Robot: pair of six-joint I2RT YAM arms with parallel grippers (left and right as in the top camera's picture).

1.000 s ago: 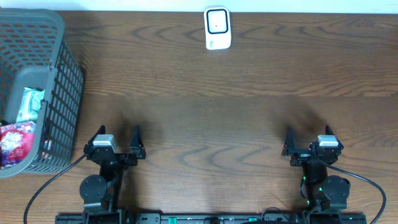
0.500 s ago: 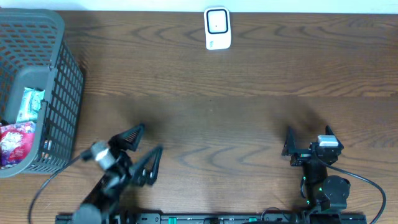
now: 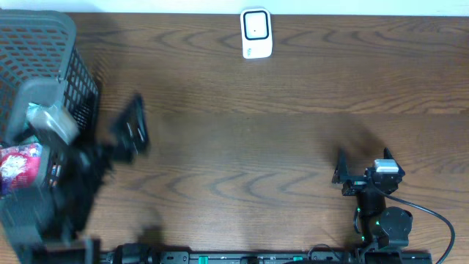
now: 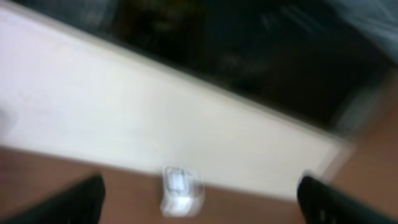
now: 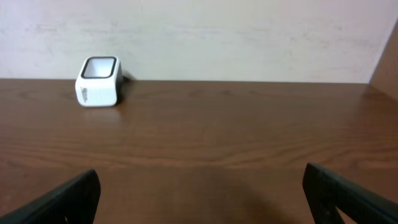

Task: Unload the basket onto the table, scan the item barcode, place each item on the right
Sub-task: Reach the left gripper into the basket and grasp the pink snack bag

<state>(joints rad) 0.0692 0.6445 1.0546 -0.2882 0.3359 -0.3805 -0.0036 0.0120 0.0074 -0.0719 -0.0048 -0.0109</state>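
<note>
Showing what is judged to be the pick-up stage of the scan, with nothing lifted yet. On the dark wood-grain counter (image 3: pixel 256 132), the left tool (image 3: pixel 132 128), smeared by blur in the overhead view, hangs just beside the right-hand wall of the grey plastic lattice basket (image 3: pixel 82 81) at the counter's left end. Its fingers are spread wide with nothing between them, as the left wrist view also shows.

The goods to be scanned lie inside the basket: a red-and-pink crinkled packet (image 3: pixel 16 165) and, beyond it, a pale green-and-white packet (image 3: pixel 33 114). Both are partly hidden by the arm. Which one is meant, and which way its long axis runs, cannot be told.

The right tool (image 3: pixel 363 163) sits at the near right of the counter, likewise spread and empty, well apart from the basket. The white box-shaped barcode scanner (image 3: pixel 256 33) stands at the far edge, about midway across, with its dark-rimmed window facing upward.

Key relation: the goods lie to the left of the left tool and below the basket's rim, so the left arm is much the nearer. The coming move probably calls for carrying that tool over the rim and descending from above, since the lattice wall bars a sideways approach.
</note>
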